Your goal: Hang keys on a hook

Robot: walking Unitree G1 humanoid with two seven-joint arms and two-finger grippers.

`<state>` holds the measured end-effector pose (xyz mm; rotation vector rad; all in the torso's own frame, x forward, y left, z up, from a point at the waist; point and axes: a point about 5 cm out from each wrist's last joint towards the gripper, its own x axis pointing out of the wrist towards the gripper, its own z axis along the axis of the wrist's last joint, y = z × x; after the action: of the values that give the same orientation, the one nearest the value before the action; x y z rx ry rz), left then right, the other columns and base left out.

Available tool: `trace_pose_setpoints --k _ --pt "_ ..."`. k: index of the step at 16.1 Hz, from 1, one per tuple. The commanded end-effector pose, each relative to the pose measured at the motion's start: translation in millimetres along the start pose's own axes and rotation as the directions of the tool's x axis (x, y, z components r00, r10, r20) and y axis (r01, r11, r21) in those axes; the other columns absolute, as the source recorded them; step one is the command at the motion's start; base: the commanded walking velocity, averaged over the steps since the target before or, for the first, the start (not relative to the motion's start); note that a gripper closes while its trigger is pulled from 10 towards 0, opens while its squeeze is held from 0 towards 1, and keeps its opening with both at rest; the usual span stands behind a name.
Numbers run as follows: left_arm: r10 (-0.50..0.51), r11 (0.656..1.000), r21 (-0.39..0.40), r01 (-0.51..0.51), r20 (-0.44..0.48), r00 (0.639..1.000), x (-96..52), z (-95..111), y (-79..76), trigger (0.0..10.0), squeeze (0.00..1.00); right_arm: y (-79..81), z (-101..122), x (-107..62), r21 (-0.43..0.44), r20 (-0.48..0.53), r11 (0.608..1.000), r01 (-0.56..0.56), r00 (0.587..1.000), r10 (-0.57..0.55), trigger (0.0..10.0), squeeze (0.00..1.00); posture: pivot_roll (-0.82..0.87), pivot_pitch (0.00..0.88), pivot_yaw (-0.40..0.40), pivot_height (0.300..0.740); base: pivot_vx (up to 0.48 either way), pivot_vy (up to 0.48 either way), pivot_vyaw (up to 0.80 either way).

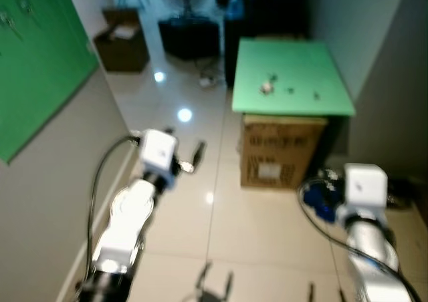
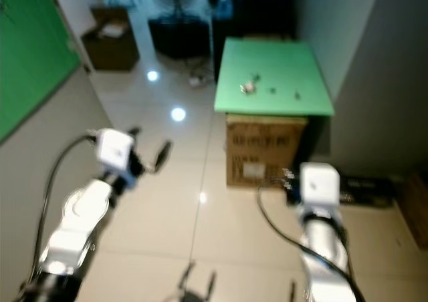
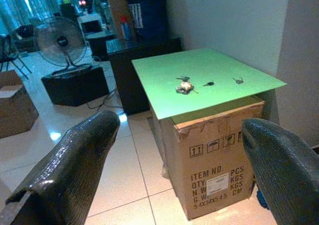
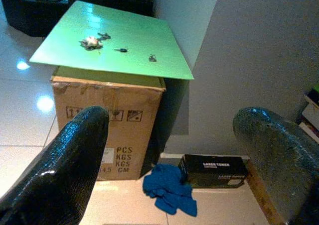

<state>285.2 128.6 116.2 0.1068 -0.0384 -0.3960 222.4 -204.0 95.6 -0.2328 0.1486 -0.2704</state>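
Note:
A bunch of keys (image 3: 184, 86) lies on a green board (image 3: 164, 95) on top of a cardboard box (image 1: 281, 152). Two small single keys (image 3: 208, 83) (image 3: 238, 80) lie beside it. On the wall to my left hangs a green panel (image 1: 33, 61) with small hooks (image 1: 25, 7) near its top. My left gripper (image 3: 180, 121) is raised over the floor, well short of the box, open and holding nothing. My right gripper (image 4: 172, 116) is open too, raised and to the right of the box.
A blue cloth (image 4: 167, 187) and a black toner box (image 4: 214, 170) lie on the floor by the right wall. Behind the box are a dark cabinet (image 3: 144, 51), a floor fan (image 3: 62, 38) and an open brown box (image 1: 122, 48). Glossy tiled floor (image 1: 194, 202) stretches ahead.

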Motion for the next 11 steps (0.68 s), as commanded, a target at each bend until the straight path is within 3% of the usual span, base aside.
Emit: trace_pose_setpoints --k 1,11 --pt "0.021 0.999 0.027 -0.021 -0.001 1.000 -0.8 0.6 9.3 10.0 0.00 9.5 7.9 0.6 0.037 0.042 0.998 -0.041 0.998 0.040 10.0 0.00 -0.21 0.000 0.047 0.740 0.382 0.000 0.00" --pt "0.035 0.999 0.036 -0.035 -0.007 0.999 3.1 -1.1 9.7 10.0 0.00 17.5 10.7 2.5 0.020 0.054 0.996 -0.086 0.995 0.085 10.0 0.00 -0.20 0.000 0.044 0.740 0.383 0.000 0.00"
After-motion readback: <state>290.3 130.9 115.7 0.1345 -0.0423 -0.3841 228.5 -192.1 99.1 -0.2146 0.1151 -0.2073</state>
